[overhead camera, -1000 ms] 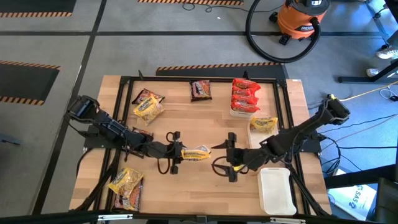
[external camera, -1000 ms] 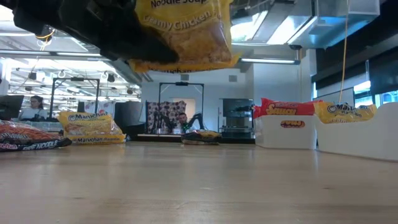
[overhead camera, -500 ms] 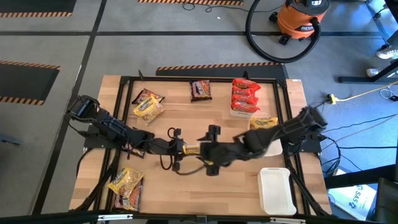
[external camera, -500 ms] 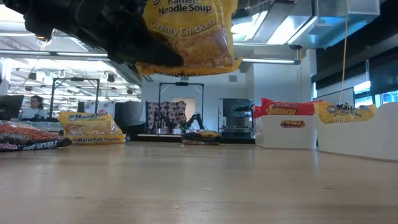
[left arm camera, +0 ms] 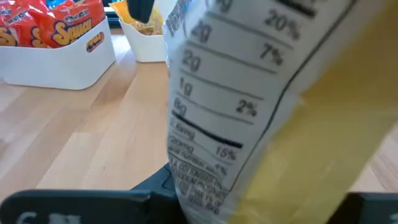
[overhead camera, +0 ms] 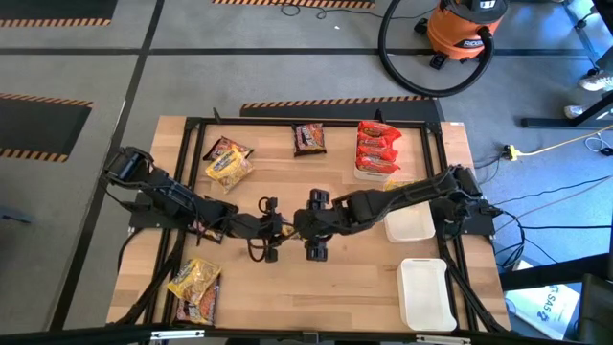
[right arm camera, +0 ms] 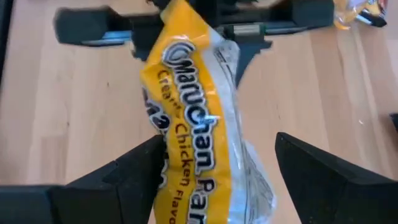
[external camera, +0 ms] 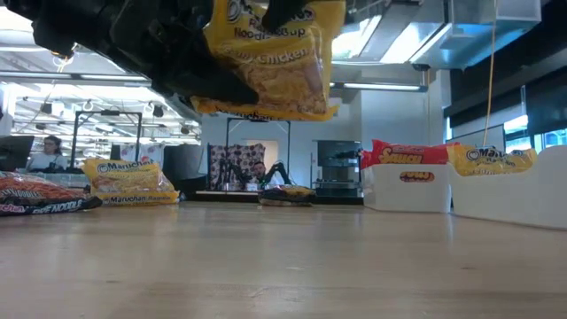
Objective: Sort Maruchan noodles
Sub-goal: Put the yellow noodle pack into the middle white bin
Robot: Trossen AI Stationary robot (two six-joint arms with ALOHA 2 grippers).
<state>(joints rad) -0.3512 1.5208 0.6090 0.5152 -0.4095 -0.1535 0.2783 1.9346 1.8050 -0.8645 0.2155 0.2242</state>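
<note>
- The tabletop (overhead camera: 287,287) is pale wood, smooth and matt, with fine straight grain
- The yellow packet (right arm camera: 193,143) held above the middle is thin glossy plastic film, crinkled, with a clear shiny edge; its back panel is white with black print
- The red packets (overhead camera: 376,146) at the far right look like shiny plastic too
- The white trays (overhead camera: 426,292) on the right are matt, smooth, plastic or foam; which one cannot be told
- Both arms and the right gripper (right arm camera: 214,171) fingers are dark matt plastic or metal
- The floor (overhead camera: 86,57) is dull grey, slightly rough
</note>
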